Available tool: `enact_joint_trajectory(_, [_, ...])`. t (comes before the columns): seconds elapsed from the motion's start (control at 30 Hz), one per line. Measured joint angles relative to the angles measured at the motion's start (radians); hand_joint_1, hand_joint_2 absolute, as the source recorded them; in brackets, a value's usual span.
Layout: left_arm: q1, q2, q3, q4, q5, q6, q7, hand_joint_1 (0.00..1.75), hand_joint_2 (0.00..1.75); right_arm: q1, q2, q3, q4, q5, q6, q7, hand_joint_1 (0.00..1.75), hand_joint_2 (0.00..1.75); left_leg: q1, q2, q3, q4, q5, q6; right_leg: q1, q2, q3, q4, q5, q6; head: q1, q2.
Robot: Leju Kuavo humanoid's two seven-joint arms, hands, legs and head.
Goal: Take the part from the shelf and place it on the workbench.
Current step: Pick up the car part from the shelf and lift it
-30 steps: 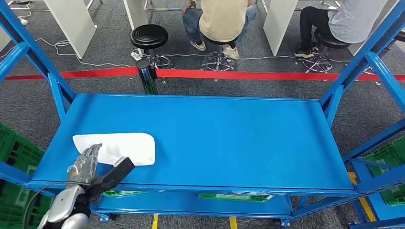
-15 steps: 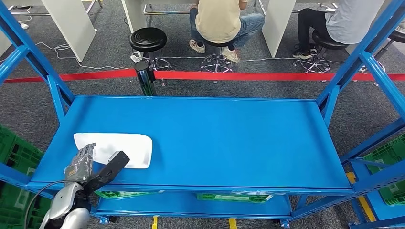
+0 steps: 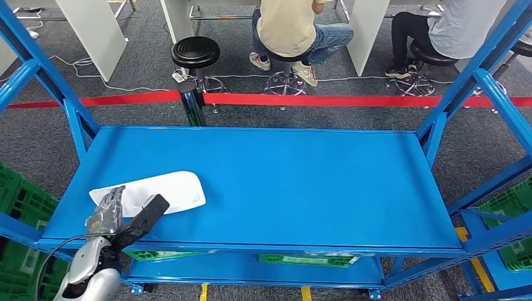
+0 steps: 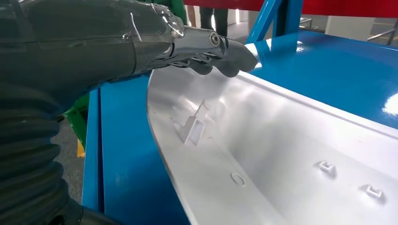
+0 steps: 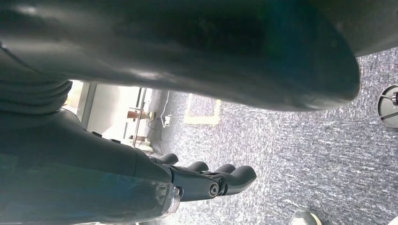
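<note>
The part is a long, shallow white plastic panel lying on the left front of the blue shelf. My left hand grips its near left end, fingers on top and the thumb along its front edge. That end sits slightly raised and the panel lies at an angle. In the left wrist view the fingers hook over the rim of the part, whose inner face has small clips. My right hand hangs over grey carpet, holding nothing, with its fingers loosely extended.
Blue uprights frame the shelf at both ends. Green crates stand low on either side. Behind run a red tape line, a black post and a stool. Two seated people are beyond.
The part has turned and tilted in my left hand, its held end lifting off the shelf. The hand has shifted slightly. The view has moved a little.
</note>
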Motion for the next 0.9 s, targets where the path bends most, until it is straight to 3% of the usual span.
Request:
enact_joint_trajectory(0.07, [-0.002, -0.002, 0.002, 0.010, 0.011, 0.010, 0.000, 1.42, 1.75, 0.000, 0.000, 0.001, 0.000, 0.000, 0.000, 0.000, 0.00, 0.00, 0.000, 0.000, 0.001, 0.000, 0.000, 0.000, 0.000, 0.000, 0.001, 0.000, 0.000, 0.000, 0.000, 0.000])
enact_joint_trajectory(0.1, [-0.002, -0.004, 0.002, 0.016, 0.019, 0.017, 0.000, 1.74, 1.75, 0.000, 0.000, 0.001, 0.000, 0.000, 0.000, 0.000, 0.00, 0.00, 0.000, 0.001, 0.001, 0.000, 0.000, 0.000, 0.000, 0.000, 0.001, 0.000, 0.000, 0.000, 0.000, 0.000])
enact_joint_trajectory(0.9, [-0.019, -0.007, 0.009, 0.083, 0.048, 0.053, -0.005, 1.75, 1.75, -0.002, 0.000, 0.020, 0.000, 0.000, 0.002, 0.008, 0.00, 0.00, 0.000, 0.010, 0.011, -0.003, -0.006, -0.002, 0.000, 0.003, 0.009, 0.000, -0.005, -0.004, 0.000, 0.000])
